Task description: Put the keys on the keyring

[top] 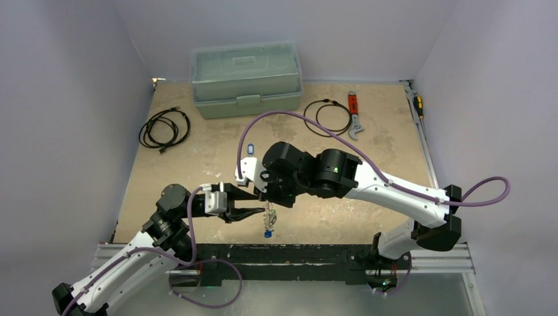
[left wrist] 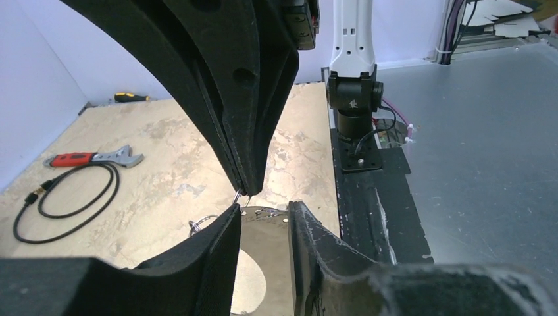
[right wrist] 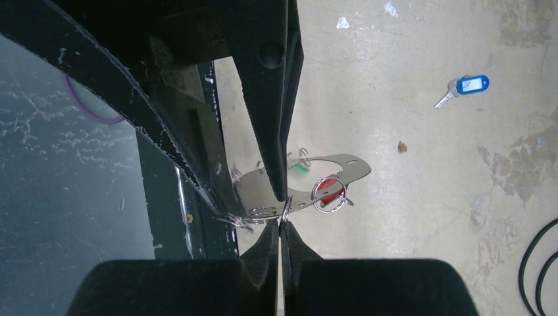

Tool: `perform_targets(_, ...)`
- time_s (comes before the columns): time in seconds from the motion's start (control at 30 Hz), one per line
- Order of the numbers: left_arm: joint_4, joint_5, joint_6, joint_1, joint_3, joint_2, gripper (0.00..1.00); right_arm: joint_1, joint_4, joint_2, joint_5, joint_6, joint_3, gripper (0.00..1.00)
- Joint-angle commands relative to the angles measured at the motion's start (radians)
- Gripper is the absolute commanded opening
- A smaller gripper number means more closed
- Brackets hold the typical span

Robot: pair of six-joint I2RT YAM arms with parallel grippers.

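The keyring [right wrist: 342, 166] is a flat silvery crescent with small split rings, hanging above the table's near edge. A red key head [right wrist: 333, 191] shows behind one split ring, and a green bit [right wrist: 300, 169] shows by the crescent. My right gripper [right wrist: 281, 222] is shut on a thin wire ring at the keyring's edge. My left gripper [left wrist: 264, 207] has its jaws partly apart, with the keyring [left wrist: 263, 243] between them. In the top view both grippers meet, left [top: 258, 212] and right [top: 268, 205], and a blue key [top: 268, 233] dangles below. Another blue key [right wrist: 464, 87] lies loose on the table.
A green toolbox [top: 247, 79] stands at the back. Coiled black cables lie at back left [top: 164, 127] and back middle [top: 328, 117]. A red-handled wrench [top: 354, 113] and a screwdriver [top: 418, 105] lie to the right. The black base rail [top: 296, 253] runs below the grippers.
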Motion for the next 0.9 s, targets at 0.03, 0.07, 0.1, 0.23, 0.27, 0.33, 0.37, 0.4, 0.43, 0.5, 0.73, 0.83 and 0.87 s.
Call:
perform_targets(0.03, -0.012, -0.062, 0.059, -0.002, 0.021, -0.035, 0.32, 0.020, 0.031, -0.028, -0.002, -0.021, 0.006, 0.00)
perform_targets(0.07, -0.012, -0.073, 0.061, -0.003, 0.020, -0.042, 0.32, 0.023, 0.031, -0.028, -0.002, -0.021, 0.006, 0.00)
perform_targets(0.1, -0.015, -0.084, 0.062, -0.002, 0.019, -0.046, 0.32, 0.025, 0.031, -0.029, -0.003, -0.021, 0.005, 0.00)
perform_targets(0.23, -0.019, -0.081, 0.061, -0.002, 0.023, -0.030, 0.32, 0.031, 0.034, -0.031, -0.003, -0.023, 0.008, 0.00)
perform_targets(0.27, -0.019, -0.075, 0.062, -0.002, 0.025, -0.022, 0.31, 0.033, 0.035, -0.031, -0.003, -0.024, 0.008, 0.00)
perform_targets(0.33, -0.015, -0.062, 0.061, -0.004, 0.026, -0.009, 0.29, 0.035, 0.042, -0.032, -0.005, -0.031, 0.005, 0.00)
perform_targets(0.37, -0.010, -0.055, 0.055, -0.003, 0.024, -0.006, 0.29, 0.036, 0.050, -0.035, -0.002, -0.034, -0.002, 0.00)
perform_targets(0.4, -0.001, -0.046, 0.047, -0.002, 0.020, 0.000, 0.28, 0.036, 0.057, -0.038, -0.001, -0.037, -0.004, 0.00)
perform_targets(0.43, 0.007, -0.033, 0.039, -0.003, 0.017, 0.005, 0.28, 0.036, 0.063, -0.041, 0.000, -0.039, -0.009, 0.00)
perform_targets(0.5, 0.023, -0.004, 0.024, -0.002, 0.013, 0.018, 0.27, 0.036, 0.075, -0.045, 0.004, -0.044, -0.012, 0.00)
perform_targets(0.73, 0.051, 0.035, -0.008, -0.003, 0.003, 0.027, 0.20, 0.038, 0.099, -0.059, -0.012, -0.067, -0.022, 0.00)
perform_targets(0.83, 0.059, 0.052, -0.009, -0.004, 0.002, 0.032, 0.15, 0.038, 0.106, -0.063, -0.024, -0.076, -0.024, 0.00)
perform_targets(0.87, 0.062, 0.056, -0.009, -0.005, 0.001, 0.032, 0.14, 0.038, 0.108, -0.064, -0.026, -0.077, -0.025, 0.00)
